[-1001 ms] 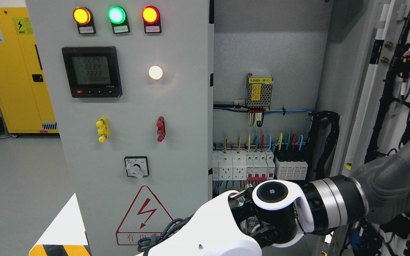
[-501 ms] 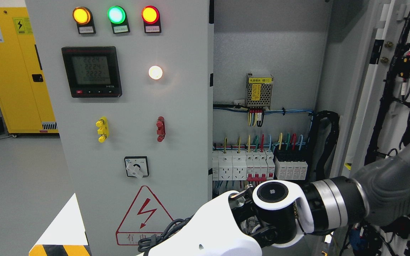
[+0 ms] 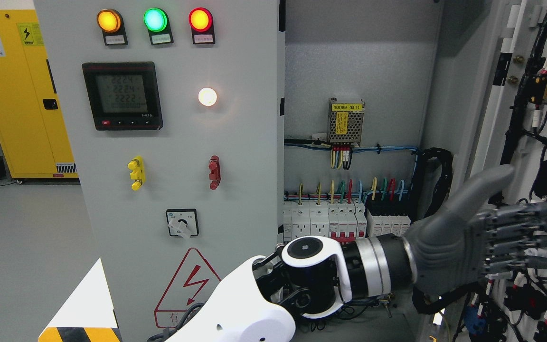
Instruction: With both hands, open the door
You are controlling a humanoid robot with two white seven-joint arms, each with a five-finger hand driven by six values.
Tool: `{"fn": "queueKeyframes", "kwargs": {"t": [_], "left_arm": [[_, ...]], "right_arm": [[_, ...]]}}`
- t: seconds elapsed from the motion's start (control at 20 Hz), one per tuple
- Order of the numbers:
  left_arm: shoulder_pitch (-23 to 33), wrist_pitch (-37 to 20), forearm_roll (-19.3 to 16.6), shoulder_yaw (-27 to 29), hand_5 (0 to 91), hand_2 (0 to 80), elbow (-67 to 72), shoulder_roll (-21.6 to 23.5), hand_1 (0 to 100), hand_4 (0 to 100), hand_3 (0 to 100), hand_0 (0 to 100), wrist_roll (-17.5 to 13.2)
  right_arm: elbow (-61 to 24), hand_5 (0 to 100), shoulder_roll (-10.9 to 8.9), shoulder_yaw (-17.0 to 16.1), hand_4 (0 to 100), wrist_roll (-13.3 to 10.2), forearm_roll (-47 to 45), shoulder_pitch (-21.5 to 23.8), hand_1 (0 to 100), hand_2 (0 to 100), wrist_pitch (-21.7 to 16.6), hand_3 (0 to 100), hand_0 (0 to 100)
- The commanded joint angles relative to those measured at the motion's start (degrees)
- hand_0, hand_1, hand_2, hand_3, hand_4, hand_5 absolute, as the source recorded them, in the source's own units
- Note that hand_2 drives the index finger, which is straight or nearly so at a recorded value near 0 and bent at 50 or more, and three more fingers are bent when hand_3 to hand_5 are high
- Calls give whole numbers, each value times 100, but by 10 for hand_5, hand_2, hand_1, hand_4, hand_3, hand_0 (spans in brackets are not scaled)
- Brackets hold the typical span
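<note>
Since the earlier frame: my left hand [image 3: 487,242] has slid leftward and pulled back into sight; before, only its grey back showed at the right edge, now thumb and fingers [image 3: 515,232] are visible, and my wrist joint [image 3: 309,249] sits further left and slightly higher.
Left hand: reaching across from the lower left to the right side, palm turned toward the opened door [image 3: 530,142], fingers stretched out side by side, thumb raised up and to the right; wide and holding nothing.
Contact: my fingertips lie over the wiring on the inner face of the door; whether they press on it I cannot tell.
Door: swung out at the right, beyond my fingers, its inner face carrying black cable bundles [image 3: 515,118] and red-and-white connectors.
Cabinet interior [image 3: 359,71]: open behind and left of my hand, with the row of white breakers [image 3: 330,221] just above my wrist and a small power supply [image 3: 345,121] higher up.
Closed panel [image 3: 178,142]: far left of my hand, bearing three lit lamps [image 3: 155,20], a meter [image 3: 122,95], yellow and red handles and a rotary switch [image 3: 182,223].
Yellow cabinet [image 3: 17,95]: at the far left, well apart from my hand.
Right hand: out of sight.
</note>
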Motion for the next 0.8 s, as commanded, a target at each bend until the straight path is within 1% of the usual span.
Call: {"fn": "queueKeyframes", "kwargs": {"t": [0.0, 0.15, 0.2, 0.3, 0.35, 0.4, 0.45, 0.6, 0.65, 0.75], "left_arm": [[1226, 18, -29, 642, 0, 0, -456, 1468, 0, 0, 5, 0, -38], [2026, -69, -134, 634, 0, 0, -465, 1750, 0, 0, 5, 0, -11], [2368, -157, -291, 634, 0, 0, -456, 1794, 0, 0, 5, 0, -3], [3124, -543, -879, 642, 0, 0, -430, 1847, 0, 0, 5, 0, -11], [3467, -710, -1126, 651, 0, 0, -421, 1856, 0, 0, 5, 0, -11], [3731, -851, -1293, 651, 0, 0, -404, 1865, 0, 0, 5, 0, -11], [3986, -991, -1391, 634, 0, 0, -378, 1917, 0, 0, 5, 0, -11], [4514, -1465, -1453, 616, 0, 0, -220, 2049, 0, 0, 6, 0, -11], [4707, -1659, -1575, 616, 0, 0, -149, 2076, 0, 0, 6, 0, -11], [5024, -1888, -2127, 660, 0, 0, 26, 2085, 0, 0, 6, 0, -11]], "right_arm": [[-5, 0, -176, -1, 0, 4, -17, 0, 77, 0, -8, 0, 213], [-5, 0, -176, -1, 0, 4, -17, 0, 76, 0, -8, 0, 214], [-5, 0, -176, -1, 0, -5, -18, 0, 76, 0, -8, 0, 214], [-22, 0, -176, 8, 0, -5, -18, 0, 76, 0, -8, 0, 214], [-22, 0, -176, 8, 0, -5, -18, 0, 76, 0, -8, 0, 214], [-22, 0, -176, 17, 0, -5, -18, 0, 76, 0, -8, 0, 214], [-22, 0, -176, 8, 0, 4, -18, 0, 76, 0, -8, 0, 214], [-22, 0, -176, 17, 0, -5, -18, 0, 76, 0, -8, 0, 214], [-22, 0, -176, 17, 0, -5, -18, 0, 76, 0, -8, 0, 214], [-22, 0, -176, 17, 0, -5, -18, 0, 76, 0, -8, 0, 214]]}}
